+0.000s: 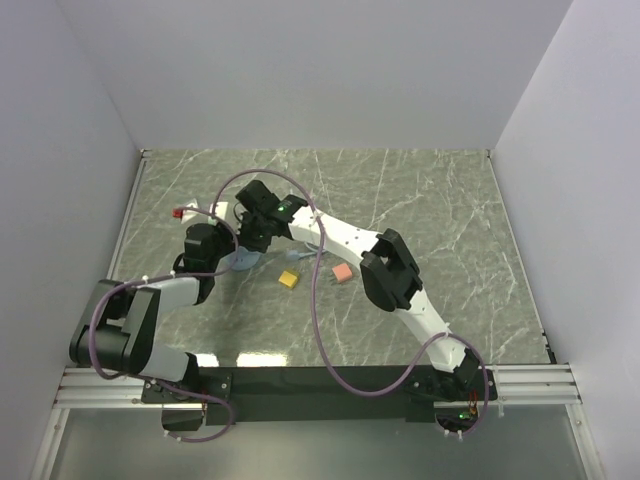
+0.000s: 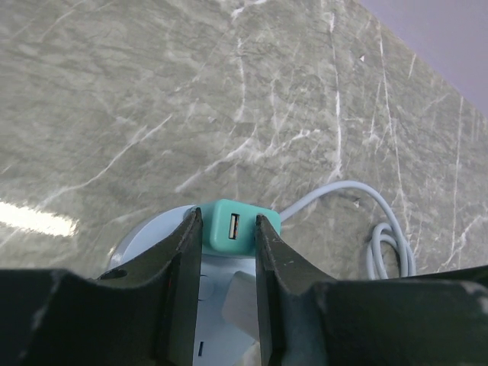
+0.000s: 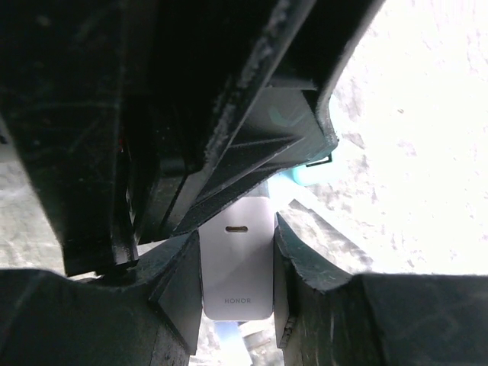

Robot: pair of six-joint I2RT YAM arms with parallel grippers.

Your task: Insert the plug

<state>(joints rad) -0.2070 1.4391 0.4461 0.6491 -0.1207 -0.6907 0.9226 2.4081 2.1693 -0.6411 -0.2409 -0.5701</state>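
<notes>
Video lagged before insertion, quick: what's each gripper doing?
Left gripper: closed on the teal USB socket.
Right gripper: closed on the white charger.

Grey-green marbled surface (image 1: 440, 210) with white veins, enclosed by plain white walls (image 1: 320, 70). Two small blocks lie near its middle, slightly apart: a yellow block (image 1: 289, 279) and, on the side toward the right edge, a pink block (image 1: 342, 272).
</notes>
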